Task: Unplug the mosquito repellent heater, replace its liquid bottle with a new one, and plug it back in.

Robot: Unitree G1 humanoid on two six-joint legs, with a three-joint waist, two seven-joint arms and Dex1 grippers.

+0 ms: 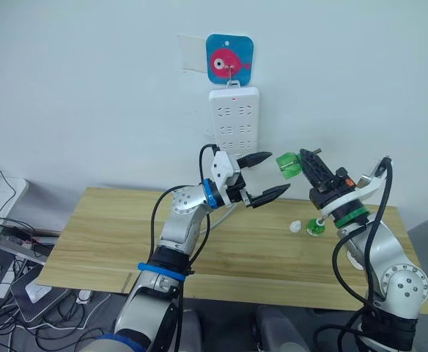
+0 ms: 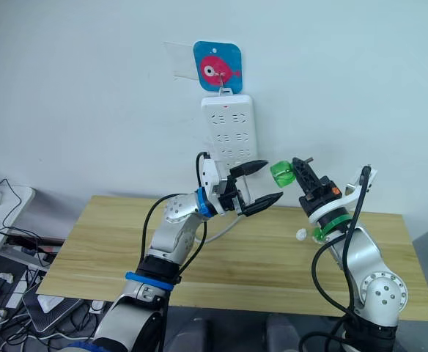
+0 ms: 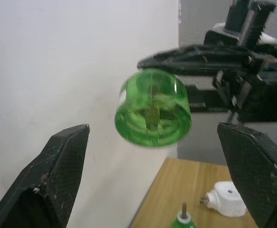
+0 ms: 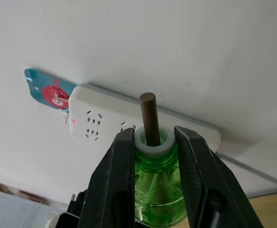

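Nearest to us, our right gripper [image 1: 307,163] is clamped on a green liquid bottle [image 1: 289,165], fingers pinching it just under the white collar with the dark wick [image 4: 148,118] poking out past them; we're holding it up in the air above the tabletop [image 1: 111,242], tipped toward the left arm; our left gripper [image 1: 267,177] sits just beside the bottle with its two black fingers spread wide apart and nothing between them; in the left wrist view the bottle's round green base faces that gripper, in line with the gap between the fingers.

Down on the tabletop, toward the far right edge, we've got the mosquito repellent heater [image 3: 227,198] lying unplugged, white and rounded, metal prongs sticking out sideways; just beside it stands a second green bottle [image 1: 315,226] with its wick pointing up; in the head views the right arm covers part of both, so the heater only peeks out as a small white lump.

Furthest back, on the wall behind the tabletop, a long white power strip [image 1: 234,121] hangs upright from a blue square hook plate with a pink fish [image 1: 229,59]; a tiny red light glows at its upper end.
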